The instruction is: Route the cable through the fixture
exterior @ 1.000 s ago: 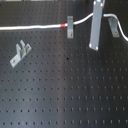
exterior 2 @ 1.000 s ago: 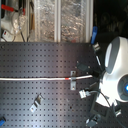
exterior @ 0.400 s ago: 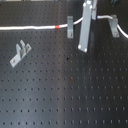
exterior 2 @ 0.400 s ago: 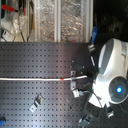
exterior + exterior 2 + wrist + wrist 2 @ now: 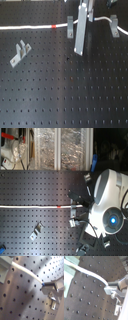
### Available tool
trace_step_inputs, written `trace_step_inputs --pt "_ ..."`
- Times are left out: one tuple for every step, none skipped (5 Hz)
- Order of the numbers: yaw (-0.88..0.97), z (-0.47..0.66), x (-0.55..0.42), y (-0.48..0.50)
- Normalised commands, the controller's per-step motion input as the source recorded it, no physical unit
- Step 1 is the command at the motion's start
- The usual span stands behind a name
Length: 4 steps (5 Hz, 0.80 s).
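The white cable runs along the far side of the board from the first exterior view's left. Its red band lies just left of a grey fixture. The cable reaches that fixture, goes behind my gripper and comes out toward another fixture. In both wrist views the cable ends at my fingertips. My gripper is shut on it. The second exterior view shows the cable and red band leading to the arm.
A third grey fixture stands alone at the first exterior view's left. The black perforated board fills the near side. In the second exterior view, small fixtures stand near the front, and clutter lies behind the board.
My gripper has moved toward the first exterior view's left, pulling the cable with it. The red band has slid left, a little farther from the middle fixture.
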Motion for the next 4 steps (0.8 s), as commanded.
trace_step_inputs --pt "-0.12 0.15 -0.023 0.627" --pt "0.00 0.02 -0.002 0.004" --pt "0.00 0.12 0.139 0.374" --pt "0.24 0.00 0.415 0.271"
